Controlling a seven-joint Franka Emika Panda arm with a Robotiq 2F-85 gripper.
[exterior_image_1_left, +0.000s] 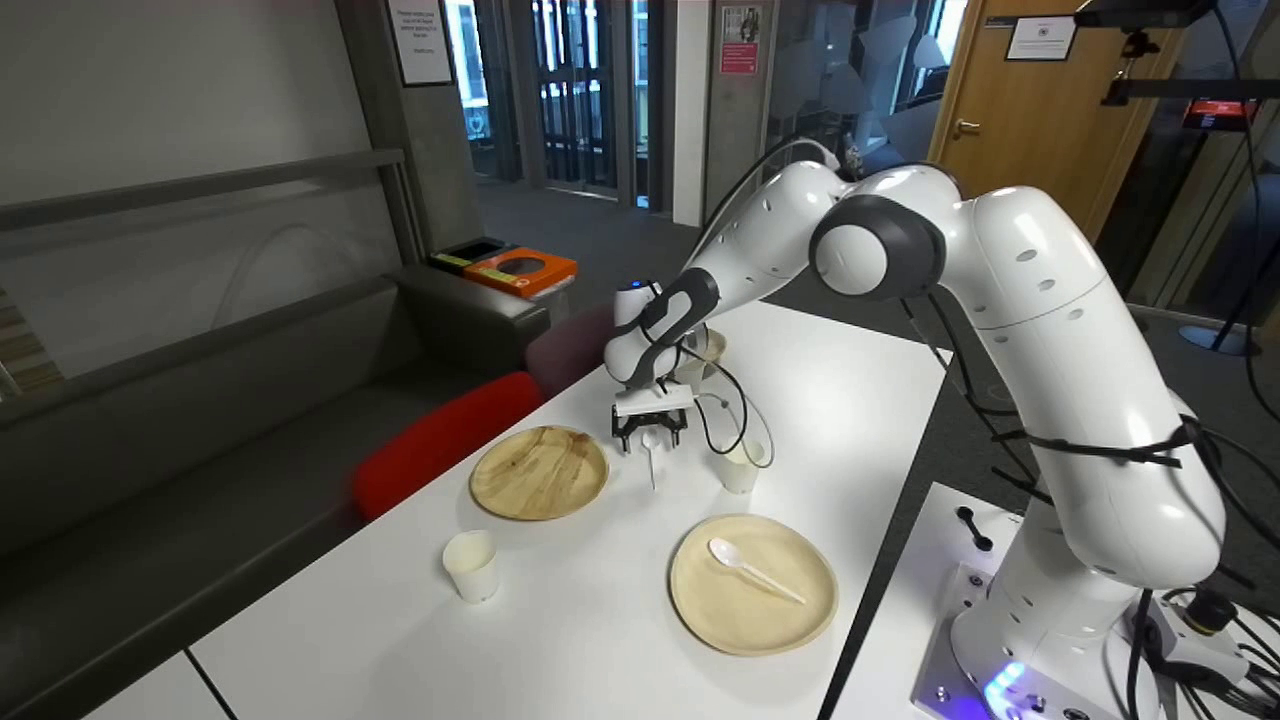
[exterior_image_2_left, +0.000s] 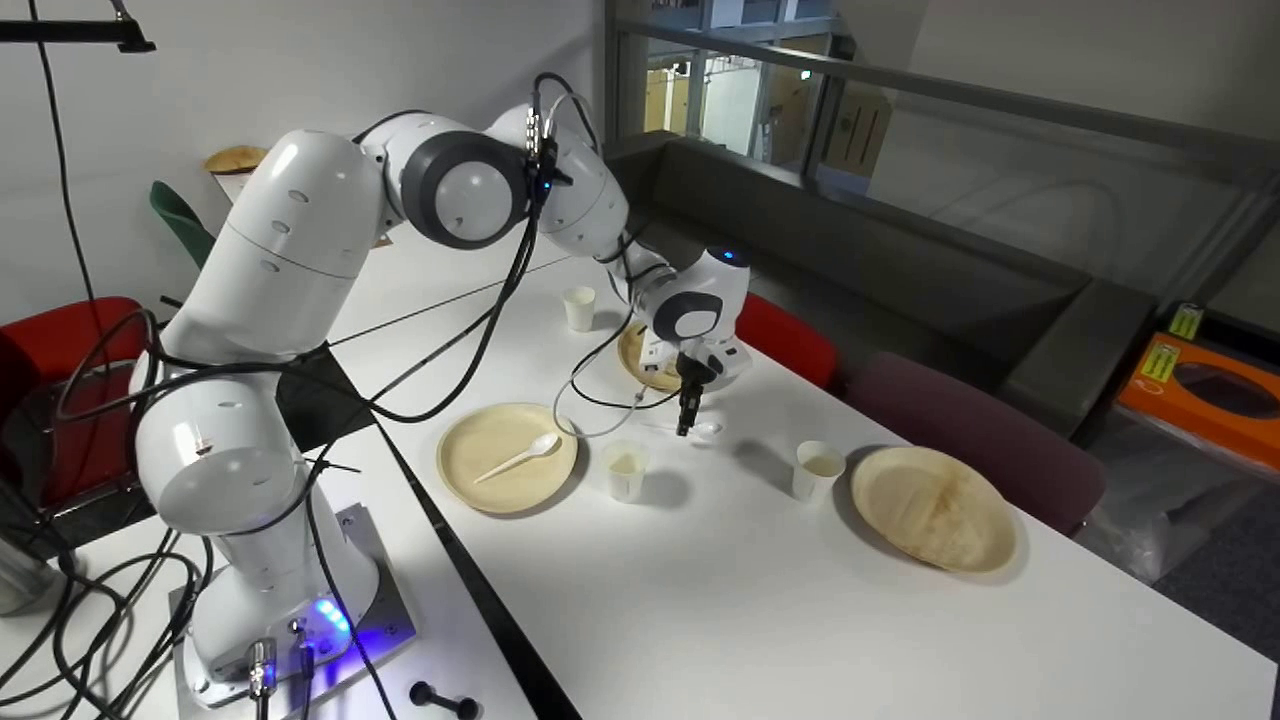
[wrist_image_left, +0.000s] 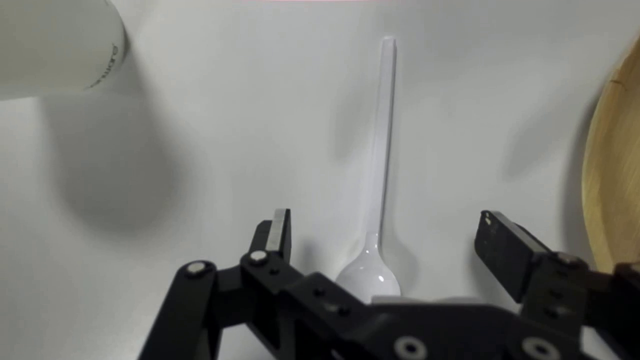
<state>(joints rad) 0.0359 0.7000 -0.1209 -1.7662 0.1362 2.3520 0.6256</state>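
My gripper is open and empty; it shows in both exterior views (exterior_image_1_left: 651, 443) (exterior_image_2_left: 687, 428) and in the wrist view (wrist_image_left: 385, 215). It points down at a white plastic spoon (wrist_image_left: 382, 140) lying on the white table. The spoon also shows in both exterior views (exterior_image_1_left: 653, 468) (exterior_image_2_left: 706, 430). In the wrist view its bowl end lies between the jaws, apart from both fingers, and the bowl's tip is hidden by the gripper body. A pale cup (wrist_image_left: 55, 45) stands on one side, also seen in an exterior view (exterior_image_1_left: 740, 472). A wooden plate (wrist_image_left: 607, 175) lies on the other side.
A round plate (exterior_image_1_left: 735, 635) bears another white spoon (exterior_image_1_left: 757, 572). A pale cup (exterior_image_1_left: 472, 566) stands past the wooden plate. Another cup (exterior_image_2_left: 818, 472) and plate (exterior_image_2_left: 930, 505) are behind the arm. Chairs (exterior_image_1_left: 440, 440) and a sofa (exterior_image_1_left: 250, 400) line the table's long edge. Cables hang from the arm.
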